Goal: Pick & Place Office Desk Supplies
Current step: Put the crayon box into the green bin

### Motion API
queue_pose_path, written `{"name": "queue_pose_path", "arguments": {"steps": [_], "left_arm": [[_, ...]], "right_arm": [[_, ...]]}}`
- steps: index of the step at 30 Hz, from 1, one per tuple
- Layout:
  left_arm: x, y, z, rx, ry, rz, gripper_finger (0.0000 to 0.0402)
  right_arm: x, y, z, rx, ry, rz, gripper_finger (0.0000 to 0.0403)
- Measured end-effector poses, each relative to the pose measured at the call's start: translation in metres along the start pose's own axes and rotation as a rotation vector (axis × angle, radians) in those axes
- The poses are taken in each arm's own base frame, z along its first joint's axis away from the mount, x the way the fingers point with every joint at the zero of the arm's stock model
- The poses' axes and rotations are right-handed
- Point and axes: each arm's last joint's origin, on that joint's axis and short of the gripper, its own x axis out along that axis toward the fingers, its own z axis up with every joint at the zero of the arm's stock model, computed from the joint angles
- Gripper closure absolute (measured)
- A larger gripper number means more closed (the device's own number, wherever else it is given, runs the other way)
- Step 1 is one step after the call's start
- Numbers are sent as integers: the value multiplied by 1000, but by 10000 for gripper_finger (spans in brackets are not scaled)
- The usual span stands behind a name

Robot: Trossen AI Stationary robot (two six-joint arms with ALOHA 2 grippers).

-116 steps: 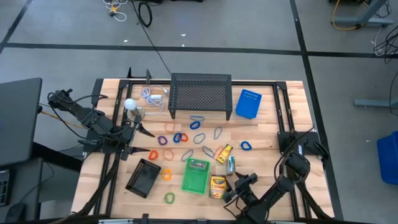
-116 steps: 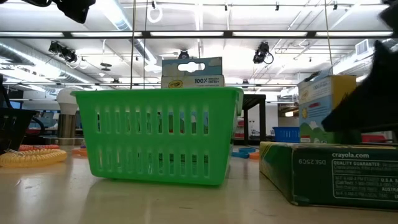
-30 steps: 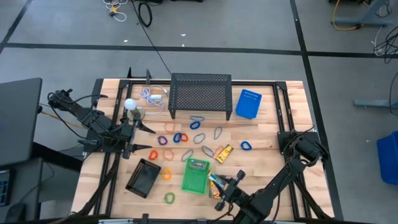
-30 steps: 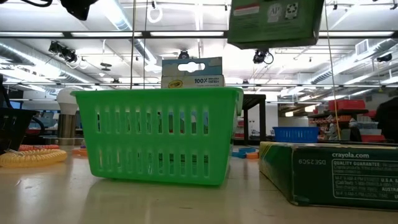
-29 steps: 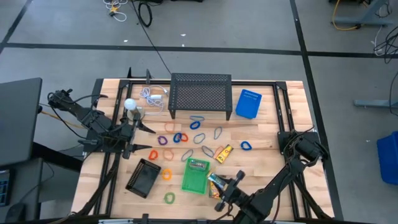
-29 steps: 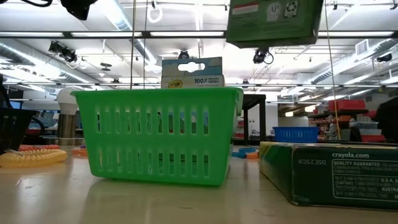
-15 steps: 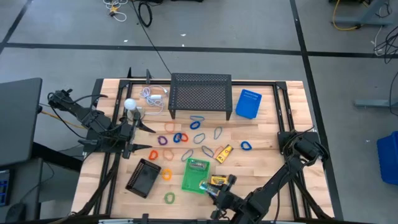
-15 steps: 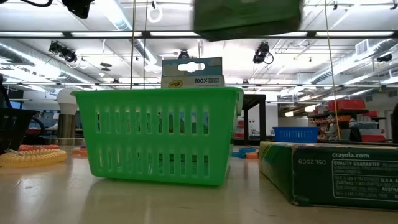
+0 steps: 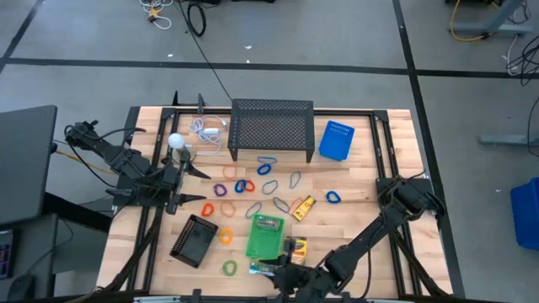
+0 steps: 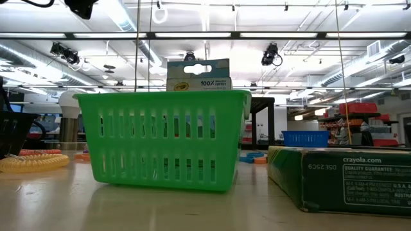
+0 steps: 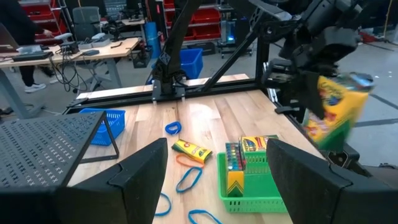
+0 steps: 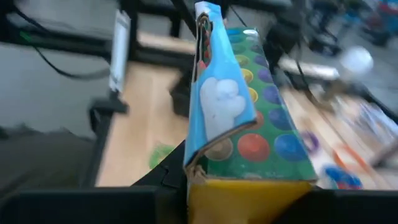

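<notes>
My right gripper hangs over the table's near edge, just near of the green basket, shut on a yellow crayon box. One crayon box stands in the basket. Another lies on its side right of the basket, and a third lies farther back. Coloured loops are scattered flat on the table's middle. My left gripper waits open at the left, above the table, with nothing between its fingers. My right gripper pinches the crayon box between its two fingers by one end. The rest of the box sticks out ahead of the fingers. The box is lifted clear of the table and is held out nearly level with the hand.
A black mesh shelf and a blue basket stand at the far side. A black tray sits left of the green basket. A white ball and a white cable lie at the far left.
My right gripper has carried the crayon box toward the table's left and near edges, passing the green basket's right side, and has turned at the wrist. The box has risen and left the top of the low view.
</notes>
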Motion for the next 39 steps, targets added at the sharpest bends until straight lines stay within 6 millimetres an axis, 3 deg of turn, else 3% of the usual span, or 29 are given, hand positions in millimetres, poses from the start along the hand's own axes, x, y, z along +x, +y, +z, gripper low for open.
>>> {"name": "queue_pose_path", "arguments": {"steps": [5,10,17,27,32,39], "left_arm": [[0,0,3,-3,-31,1,118],[0,0,4,0,-40,4,118],[0,0,4,0,-38,6,118],[0,0,5,-7,-45,11,118],[0,0,5,-8,-47,11,118],[0,0,5,-2,-48,12,118]], "right_arm": [[-2,-2,29,-86,-177,180,306],[-23,-18,62,-134,-274,332,306],[-38,-26,74,-203,-284,449,306],[-25,-41,56,-216,-123,338,306],[-17,-72,20,-98,-243,411,306],[-40,-125,-38,48,-466,403,306]]}}
